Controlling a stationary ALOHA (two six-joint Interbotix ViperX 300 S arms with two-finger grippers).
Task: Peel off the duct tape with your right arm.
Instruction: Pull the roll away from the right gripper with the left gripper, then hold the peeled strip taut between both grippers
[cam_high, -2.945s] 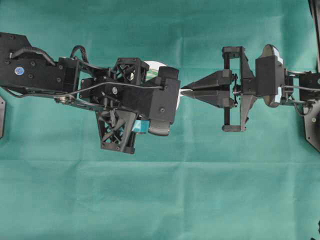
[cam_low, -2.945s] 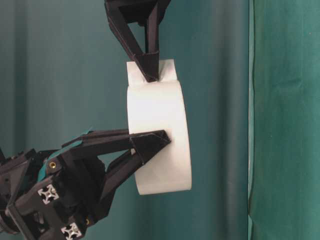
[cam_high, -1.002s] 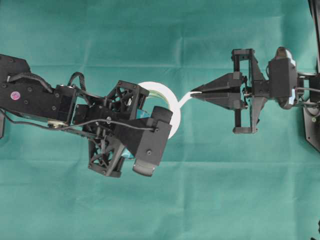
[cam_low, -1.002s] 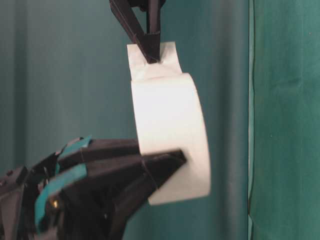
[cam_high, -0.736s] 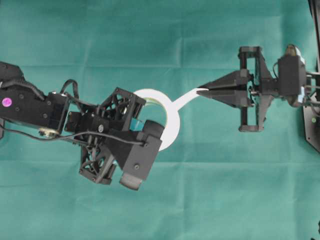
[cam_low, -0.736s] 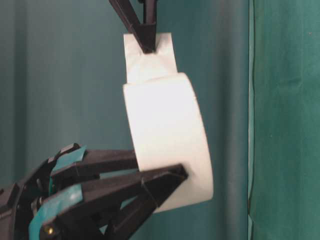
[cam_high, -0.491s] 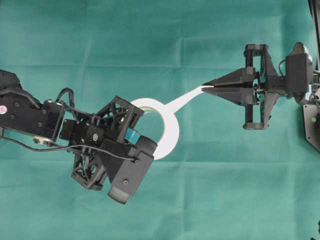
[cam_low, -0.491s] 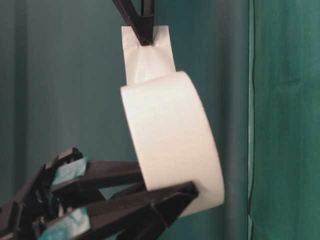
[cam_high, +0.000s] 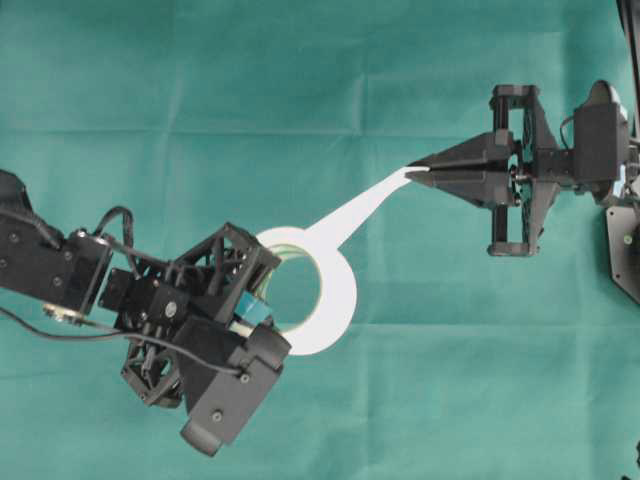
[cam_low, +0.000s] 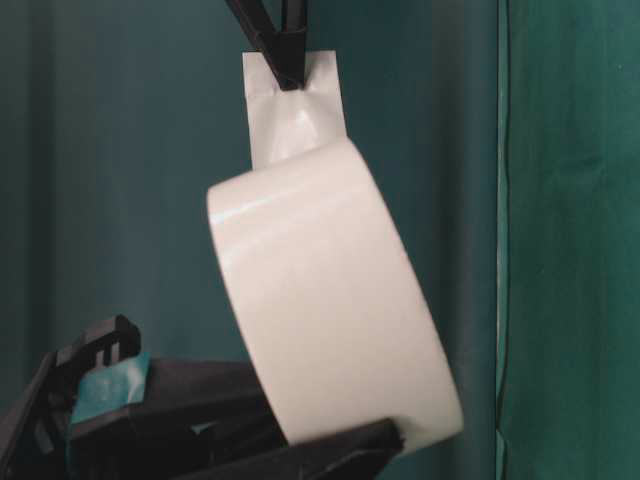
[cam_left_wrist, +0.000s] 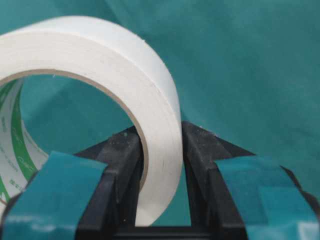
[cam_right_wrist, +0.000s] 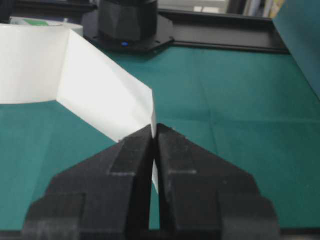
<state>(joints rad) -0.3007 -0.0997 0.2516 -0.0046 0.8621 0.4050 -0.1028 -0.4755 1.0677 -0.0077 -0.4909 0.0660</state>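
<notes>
Duct tape (cam_low: 330, 320): smooth, faintly glossy white outer face; matt cream edge; green-printed inner ring. Table cloth (cam_high: 480, 380): matt green fabric, lightly creased. Left gripper (cam_left_wrist: 160, 200) fingers: matt black plastic, teal tape patches.

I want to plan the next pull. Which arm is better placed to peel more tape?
Right: the right gripper already pinches the strip's end, while the left gripper clamps the duct tape.

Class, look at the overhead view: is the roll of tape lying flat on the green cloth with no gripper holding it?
No: the left gripper clamps the wall of the tape roll.
</notes>
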